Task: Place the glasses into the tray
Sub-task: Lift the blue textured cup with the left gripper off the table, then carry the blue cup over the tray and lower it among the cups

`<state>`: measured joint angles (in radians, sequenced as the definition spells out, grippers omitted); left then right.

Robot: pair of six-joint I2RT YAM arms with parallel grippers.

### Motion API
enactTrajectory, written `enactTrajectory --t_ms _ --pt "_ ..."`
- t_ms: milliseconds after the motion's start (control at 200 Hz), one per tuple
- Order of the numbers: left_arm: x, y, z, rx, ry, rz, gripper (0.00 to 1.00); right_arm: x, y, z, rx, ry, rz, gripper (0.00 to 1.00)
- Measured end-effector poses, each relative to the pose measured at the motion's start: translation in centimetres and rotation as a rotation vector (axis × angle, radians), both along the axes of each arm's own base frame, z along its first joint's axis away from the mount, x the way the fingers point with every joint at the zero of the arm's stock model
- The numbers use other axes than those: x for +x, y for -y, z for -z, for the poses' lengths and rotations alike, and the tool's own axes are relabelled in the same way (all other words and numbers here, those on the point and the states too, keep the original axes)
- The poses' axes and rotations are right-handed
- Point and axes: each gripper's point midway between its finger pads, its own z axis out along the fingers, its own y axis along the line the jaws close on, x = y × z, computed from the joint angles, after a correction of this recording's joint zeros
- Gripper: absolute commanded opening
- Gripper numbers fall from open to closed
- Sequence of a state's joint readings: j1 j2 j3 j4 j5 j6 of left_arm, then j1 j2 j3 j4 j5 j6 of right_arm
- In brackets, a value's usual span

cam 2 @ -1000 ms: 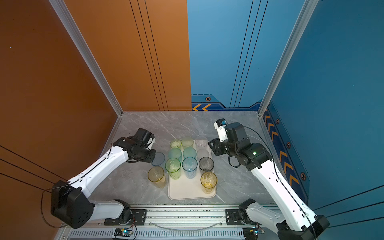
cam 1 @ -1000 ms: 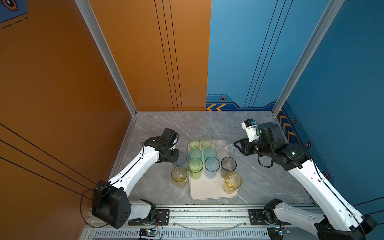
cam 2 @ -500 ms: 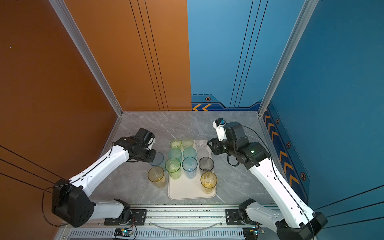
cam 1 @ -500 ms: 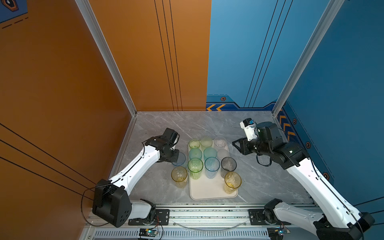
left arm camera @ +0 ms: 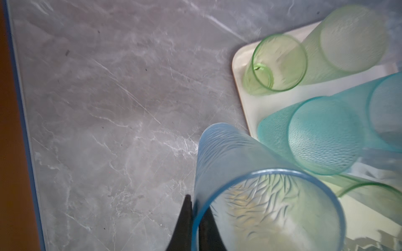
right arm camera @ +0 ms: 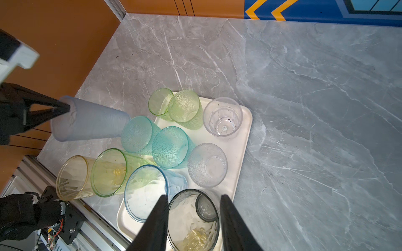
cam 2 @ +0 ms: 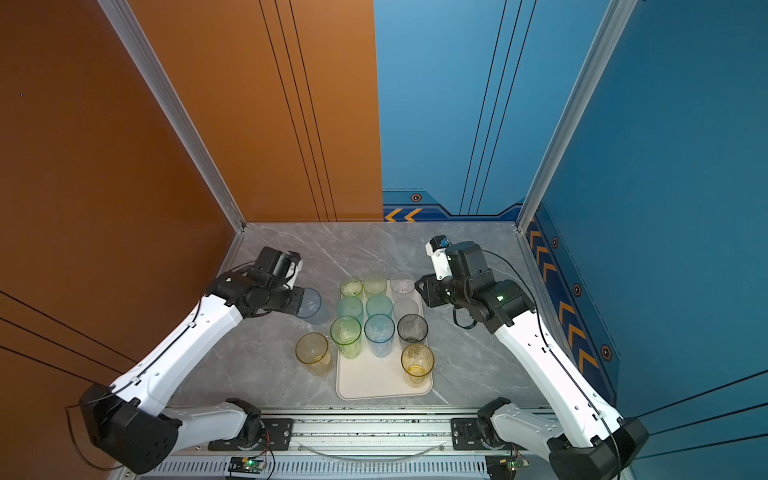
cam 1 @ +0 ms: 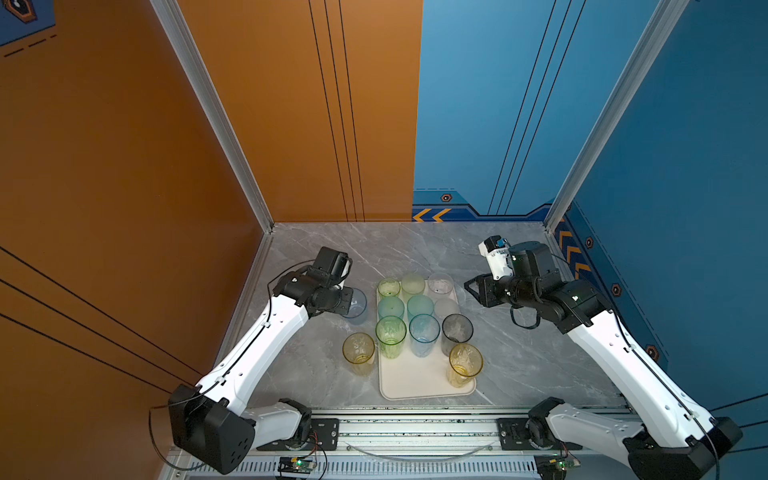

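Note:
My left gripper is shut on the rim of a pale blue frosted glass, one finger inside and one outside. That glass is just left of the cream tray. Several glasses stand on the tray, among them a smoky grey glass and an amber glass. A yellow glass stands on the table left of the tray. My right gripper is open, empty, beside the tray's far right corner.
The orange wall runs close behind my left arm, and the blue wall behind my right arm. Grey marble table lies bare to the right of the tray. A metal rail borders the table's near edge.
My left gripper has closed fully onto the pale blue glass's rim. My right gripper has hardly moved, still open.

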<state>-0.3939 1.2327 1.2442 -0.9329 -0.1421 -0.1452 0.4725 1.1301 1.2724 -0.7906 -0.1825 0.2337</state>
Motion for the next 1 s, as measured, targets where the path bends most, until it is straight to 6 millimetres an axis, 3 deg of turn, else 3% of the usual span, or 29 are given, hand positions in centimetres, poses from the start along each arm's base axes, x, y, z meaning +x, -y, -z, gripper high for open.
enactTrajectory --t_ms 255,381,511,741,1001 --pt "0.0 1.4 -8.0 -0.093 0.198 0.090 0.00 0.8 0.6 -0.3 0.012 0.014 0.033 0.38" --pt "-1.2 3.1 -11.6 -0.160 0.272 0.186 0.00 1.4 1.4 -0.5 0.032 0.014 0.064 0.38" --pt "-3.1 5.0 -14.1 -0.238 0.303 0.296 0.00 1.8 1.7 -0.8 0.057 0.015 0.081 0.38" --pt "-9.2 9.5 -15.2 -0.325 0.246 0.560 0.01 2.9 2.3 -1.0 0.109 0.004 0.112 0.37" --pt "-16.0 13.4 -13.0 -0.251 0.090 0.812 0.01 3.8 1.6 -1.3 0.164 -0.013 0.103 0.37"
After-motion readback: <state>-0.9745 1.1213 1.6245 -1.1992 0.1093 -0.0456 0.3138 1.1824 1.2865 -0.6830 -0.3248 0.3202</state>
